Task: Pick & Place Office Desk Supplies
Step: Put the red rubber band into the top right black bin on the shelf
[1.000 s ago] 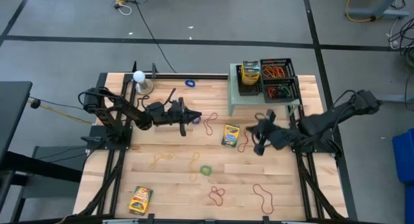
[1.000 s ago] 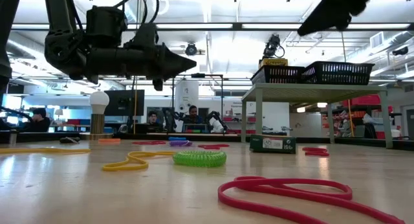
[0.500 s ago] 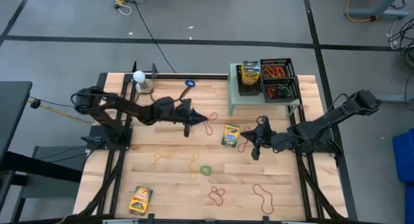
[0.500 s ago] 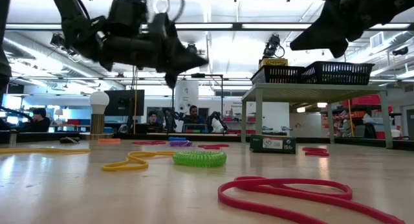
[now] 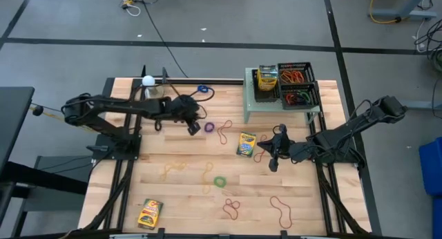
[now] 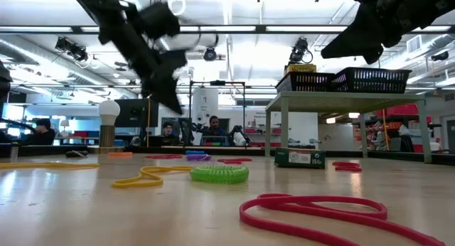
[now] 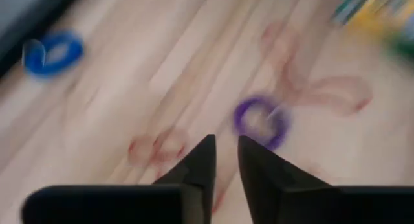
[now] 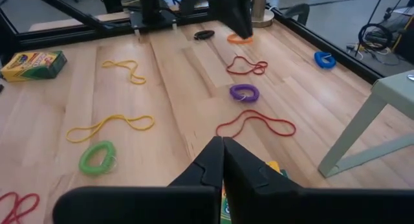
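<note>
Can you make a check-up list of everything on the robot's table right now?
Surface: pale wooden table, with a small green stand at the back.
Job's things: thin rubber-band loops scattered about, including a purple loop and a green coiled loop; yellow-green crayon box mid-table; black mesh baskets on the stand.
Clutter: white ball on a small stand.
Grippers: left gripper beside the purple loop, slightly open; right gripper shut, empty.
Cables: black cable on the floor.
Surroundings: people seated far behind.
</note>
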